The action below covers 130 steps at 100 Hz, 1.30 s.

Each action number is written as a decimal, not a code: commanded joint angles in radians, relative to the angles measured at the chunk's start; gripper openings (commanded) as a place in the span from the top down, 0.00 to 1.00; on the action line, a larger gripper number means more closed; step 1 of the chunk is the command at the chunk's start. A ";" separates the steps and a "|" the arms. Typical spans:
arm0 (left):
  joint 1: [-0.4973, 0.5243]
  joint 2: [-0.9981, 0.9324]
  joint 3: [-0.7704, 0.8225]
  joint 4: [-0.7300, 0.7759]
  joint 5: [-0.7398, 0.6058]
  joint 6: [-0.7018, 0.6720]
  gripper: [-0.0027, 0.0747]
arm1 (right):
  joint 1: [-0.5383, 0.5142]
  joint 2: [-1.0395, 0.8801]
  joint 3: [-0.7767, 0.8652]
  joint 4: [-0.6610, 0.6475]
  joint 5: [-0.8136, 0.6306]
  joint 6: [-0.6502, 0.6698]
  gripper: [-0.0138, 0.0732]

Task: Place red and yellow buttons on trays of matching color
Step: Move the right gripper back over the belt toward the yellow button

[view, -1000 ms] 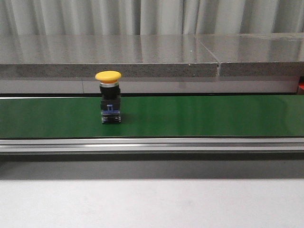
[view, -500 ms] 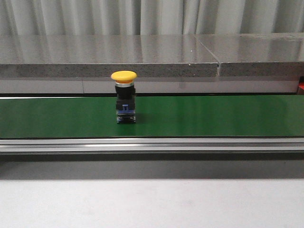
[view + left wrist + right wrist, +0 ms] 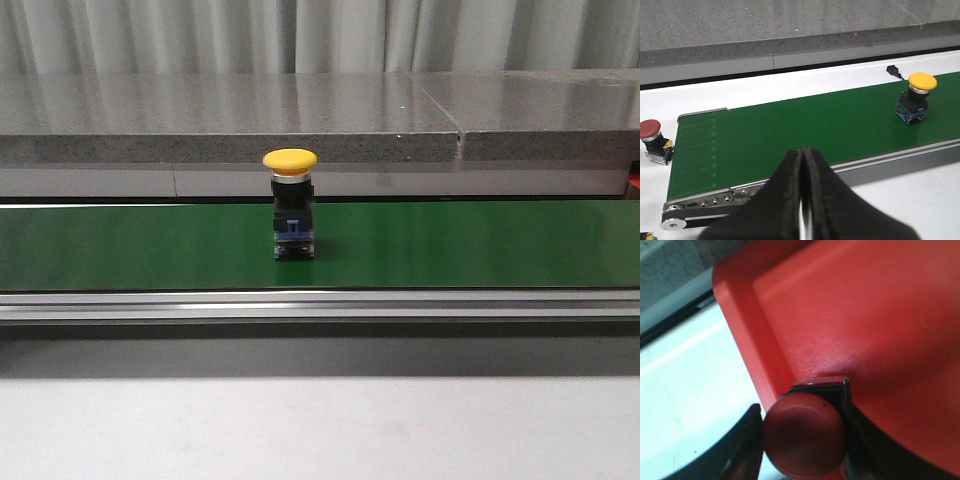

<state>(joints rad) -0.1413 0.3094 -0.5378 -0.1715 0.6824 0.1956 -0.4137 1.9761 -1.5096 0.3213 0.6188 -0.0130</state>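
Gripping a red button (image 3: pixel 805 440) over the red tray (image 3: pixel 865 320), right pincer (image 3: pixel 802 440) edge-cropped; left pincer (image 3: pixel 802 200) closed, empty.

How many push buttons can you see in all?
3: a yellow button on the green belt, a red button off the belt's end, and another red button in the right gripper over the red tray. Others may be hidden.

Yellow-capped button (image 3: pixel 290 160) with black body, green belt (image 3: pixel 450 243), red tray (image 3: pixel 865 315), red button (image 3: pixel 805 440)

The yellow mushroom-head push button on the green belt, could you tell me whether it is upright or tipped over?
Upright: the yellow mushroom-head push button stands on its black base on the green conveyor belt, cap on top.
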 commanded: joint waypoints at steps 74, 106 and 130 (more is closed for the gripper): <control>-0.007 0.010 -0.027 -0.018 -0.073 -0.006 0.99 | -0.005 -0.053 -0.033 0.004 -0.050 -0.020 0.22; -0.007 0.010 -0.027 -0.018 -0.073 -0.006 0.99 | -0.005 -0.154 -0.002 -0.007 -0.037 -0.031 0.22; -0.007 0.010 -0.027 -0.018 -0.073 -0.006 0.99 | 0.004 -0.277 0.116 -0.059 -0.067 -0.037 0.22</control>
<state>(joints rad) -0.1413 0.3094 -0.5378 -0.1715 0.6824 0.1956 -0.4137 1.8028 -1.4072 0.2763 0.6064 -0.0371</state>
